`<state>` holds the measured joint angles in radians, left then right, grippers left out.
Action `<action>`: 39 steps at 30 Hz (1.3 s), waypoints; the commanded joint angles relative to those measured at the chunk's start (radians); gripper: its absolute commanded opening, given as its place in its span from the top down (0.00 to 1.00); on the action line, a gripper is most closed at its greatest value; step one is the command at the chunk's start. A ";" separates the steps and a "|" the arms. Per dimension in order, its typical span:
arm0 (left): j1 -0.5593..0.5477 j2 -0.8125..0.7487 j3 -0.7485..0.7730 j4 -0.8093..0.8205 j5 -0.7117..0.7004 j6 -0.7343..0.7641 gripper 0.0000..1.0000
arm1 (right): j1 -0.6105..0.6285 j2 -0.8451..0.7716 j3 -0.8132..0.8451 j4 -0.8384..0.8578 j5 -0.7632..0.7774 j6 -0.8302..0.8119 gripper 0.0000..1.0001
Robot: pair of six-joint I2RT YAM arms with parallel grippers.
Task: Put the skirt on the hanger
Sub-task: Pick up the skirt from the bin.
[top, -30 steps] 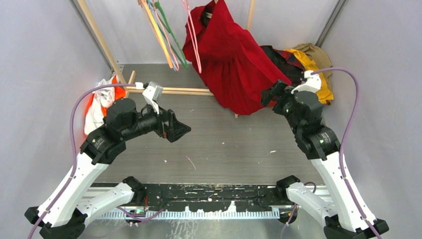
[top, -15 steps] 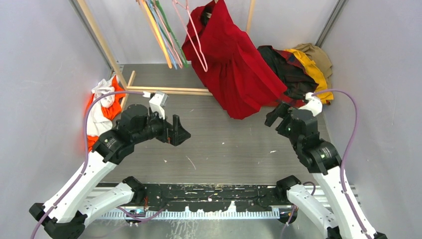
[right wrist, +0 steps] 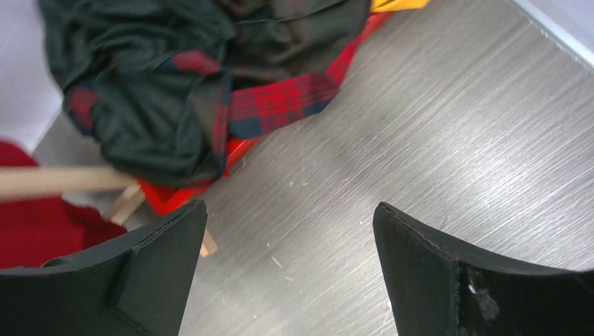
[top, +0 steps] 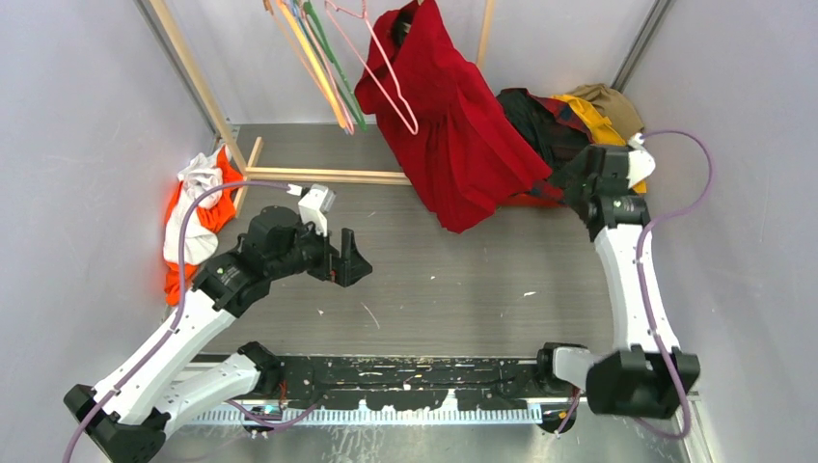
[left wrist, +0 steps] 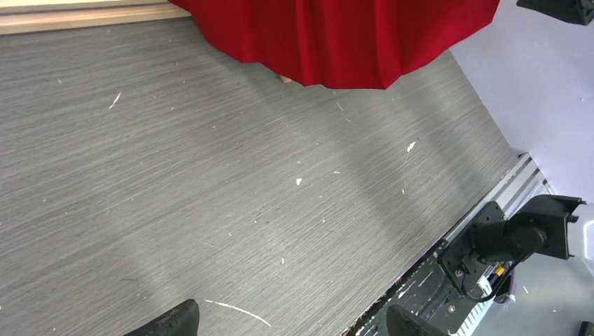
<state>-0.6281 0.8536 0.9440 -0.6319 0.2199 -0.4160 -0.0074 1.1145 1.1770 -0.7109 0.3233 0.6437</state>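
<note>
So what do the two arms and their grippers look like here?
The left arm and right arm have white shells with black joints, and a purple cable loops from each wrist toward the base. Each wrist carries a small white camera block. The left gripper and right gripper are black with broad, wedge-shaped fingers.

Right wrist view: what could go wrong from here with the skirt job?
1. The right claw, open, points at the dark red-and-black plaid shirt, not the bright-red pleated dress that already hangs; it may grab more than one garment.
2. The thin pink wire hanger hangs close by the dress and could snag it.
</note>
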 commanded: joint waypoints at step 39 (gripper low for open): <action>0.005 0.091 -0.049 0.183 0.045 -0.093 0.01 | -0.097 0.912 0.616 -0.021 -0.465 -0.138 0.21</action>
<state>-0.6277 0.9581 0.8776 -0.4747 0.2546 -0.4988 -0.1097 2.0163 1.7893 -0.7242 -0.1879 0.5385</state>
